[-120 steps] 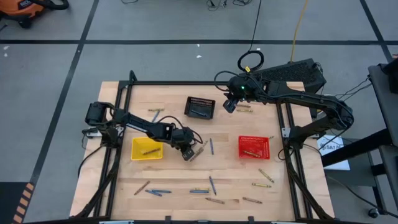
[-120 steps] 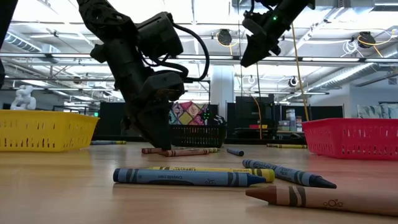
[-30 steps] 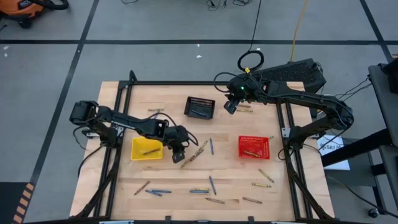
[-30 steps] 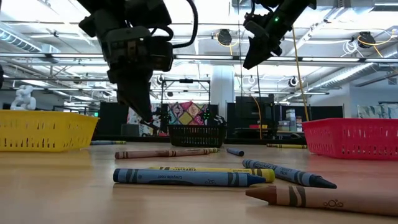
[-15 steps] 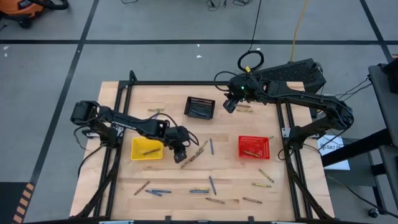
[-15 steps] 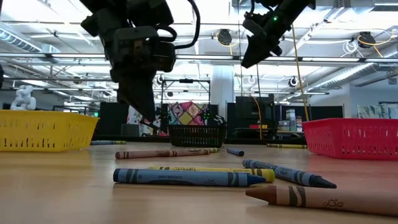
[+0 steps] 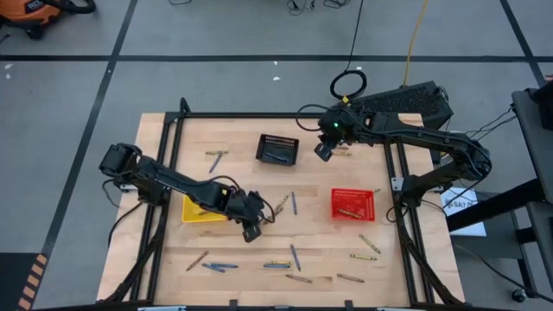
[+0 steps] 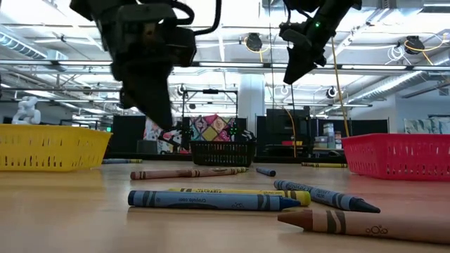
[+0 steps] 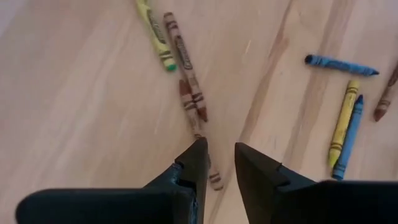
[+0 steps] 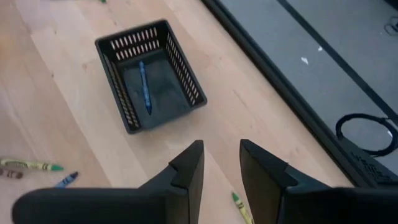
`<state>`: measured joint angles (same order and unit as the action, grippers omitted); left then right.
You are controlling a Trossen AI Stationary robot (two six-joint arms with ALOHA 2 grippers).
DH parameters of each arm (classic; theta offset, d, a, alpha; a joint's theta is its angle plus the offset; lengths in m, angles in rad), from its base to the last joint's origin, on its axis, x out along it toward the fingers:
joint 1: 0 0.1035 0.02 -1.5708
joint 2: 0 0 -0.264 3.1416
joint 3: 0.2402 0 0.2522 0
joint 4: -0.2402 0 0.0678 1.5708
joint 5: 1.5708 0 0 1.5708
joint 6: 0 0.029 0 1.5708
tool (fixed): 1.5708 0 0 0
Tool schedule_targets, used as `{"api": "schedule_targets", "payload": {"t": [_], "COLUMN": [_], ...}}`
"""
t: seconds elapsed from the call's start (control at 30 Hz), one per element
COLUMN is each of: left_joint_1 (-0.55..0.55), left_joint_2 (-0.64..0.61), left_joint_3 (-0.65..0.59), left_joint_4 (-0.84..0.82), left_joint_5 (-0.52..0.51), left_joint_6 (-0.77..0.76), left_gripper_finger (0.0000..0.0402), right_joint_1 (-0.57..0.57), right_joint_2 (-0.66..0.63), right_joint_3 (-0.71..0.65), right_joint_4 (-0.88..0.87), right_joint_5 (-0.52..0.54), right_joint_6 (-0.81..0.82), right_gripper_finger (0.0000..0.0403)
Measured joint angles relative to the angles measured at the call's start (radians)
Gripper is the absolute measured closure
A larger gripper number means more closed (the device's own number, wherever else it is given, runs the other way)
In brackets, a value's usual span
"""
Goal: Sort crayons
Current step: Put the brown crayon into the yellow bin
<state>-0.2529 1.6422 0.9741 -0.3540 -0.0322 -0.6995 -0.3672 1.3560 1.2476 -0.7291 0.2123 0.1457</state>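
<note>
My left gripper (image 9: 219,163) hovered empty, fingers slightly parted, over brown crayons (image 9: 189,87) (my right gripper (image 10: 219,163) likewise above the table to the right of the black basket (image 10: 151,74)).

"What carried the items?"

"A light wooden table (image 7: 173,268) inside a dark frame. Three mesh baskets stood on it: black (image 7: 277,149) at the far side, yellow (image 7: 204,208) to the left, red (image 7: 352,205) to the right."

"And loose on the wood?"

"Crayons (image 7: 289,256), blue, yellow and brown, scattered mostly along the near edge."
</note>
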Motion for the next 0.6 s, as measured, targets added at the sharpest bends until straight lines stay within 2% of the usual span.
{"api": "schedule_targets", "payload": {"t": [0.3,0.6], "left_joint_1": [-0.007,-0.008], "left_joint_2": [0.128,0.191], "left_joint_3": [0.0,0.005], "left_joint_4": [0.058,0.059], "left_joint_5": [-0.003,-0.019], "left_joint_6": [-0.027,-0.058], "left_gripper_finger": [0.0317,0.0317], "right_joint_1": [0.0,0.0], "right_joint_2": [0.0,0.0], "right_joint_3": [0.0,0.0], "right_joint_4": [-0.006,0.008], "right_joint_5": [0.0,0.0], "right_joint_6": [-0.032,-0.054], "right_gripper_finger": [0.0312,0.0312]}}
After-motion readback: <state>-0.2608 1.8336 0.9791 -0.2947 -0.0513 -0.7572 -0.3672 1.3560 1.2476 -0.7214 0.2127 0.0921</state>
